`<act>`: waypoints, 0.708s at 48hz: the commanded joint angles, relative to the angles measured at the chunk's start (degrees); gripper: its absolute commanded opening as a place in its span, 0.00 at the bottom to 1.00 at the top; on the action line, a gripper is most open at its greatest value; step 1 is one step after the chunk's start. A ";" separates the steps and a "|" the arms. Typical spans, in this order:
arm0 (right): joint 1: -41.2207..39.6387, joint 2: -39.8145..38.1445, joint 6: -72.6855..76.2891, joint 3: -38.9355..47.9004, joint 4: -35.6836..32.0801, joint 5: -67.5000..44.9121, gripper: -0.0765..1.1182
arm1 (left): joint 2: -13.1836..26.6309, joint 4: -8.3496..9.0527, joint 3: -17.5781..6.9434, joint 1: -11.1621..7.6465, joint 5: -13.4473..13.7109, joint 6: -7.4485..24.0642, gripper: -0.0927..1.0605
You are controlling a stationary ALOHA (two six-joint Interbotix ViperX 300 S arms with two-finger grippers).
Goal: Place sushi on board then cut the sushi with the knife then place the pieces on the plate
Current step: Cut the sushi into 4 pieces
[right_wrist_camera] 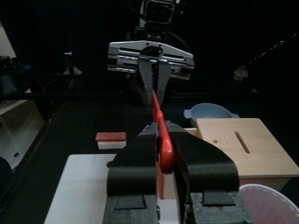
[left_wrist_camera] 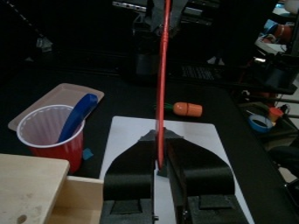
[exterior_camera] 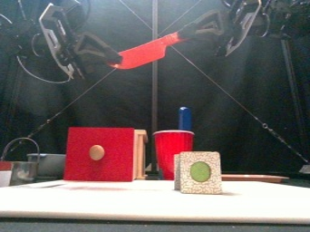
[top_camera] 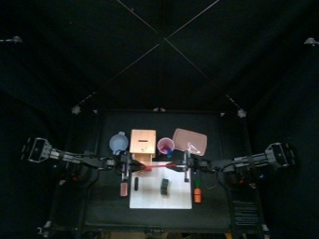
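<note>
A red toy knife hangs high over the table, held at one end. My left gripper is part open around one end, and my right gripper is shut on the other end of the knife. In the top view the two grippers face each other over the back edge of the white cutting board. Below them a sushi piece with a green centre stands on the board. Behind it, the red cup holds the blue knife.
The wooden box with its red drawer front stands back left, with the blue-grey bowl further left. The pink tray lies back right. An orange toy and a red-and-white toy lie beside the board.
</note>
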 commanded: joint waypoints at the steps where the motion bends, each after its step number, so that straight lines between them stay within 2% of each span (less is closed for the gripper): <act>1: 0.97 -1.14 -0.18 -0.09 1.67 0.44 0.39 | -0.53 0.00 -1.49 0.09 -0.26 -0.26 0.44; 9: 1.67 -1.14 -0.18 0.26 5.80 4.04 0.39 | -0.79 0.09 -1.32 -0.26 -0.26 -0.18 0.42; 20: 2.72 -2.02 -0.18 0.26 11.69 12.04 0.39 | -0.88 1.41 -1.05 -0.35 0.70 -0.26 0.39; 28: 3.16 -3.16 -0.18 0.35 14.41 16.35 0.39 | 0.62 1.76 -2.11 -0.70 2.02 -0.26 0.36; 34: 2.99 -4.13 -0.18 0.62 14.94 19.69 0.39 | 3.43 2.46 -3.69 -1.67 2.11 -0.26 0.35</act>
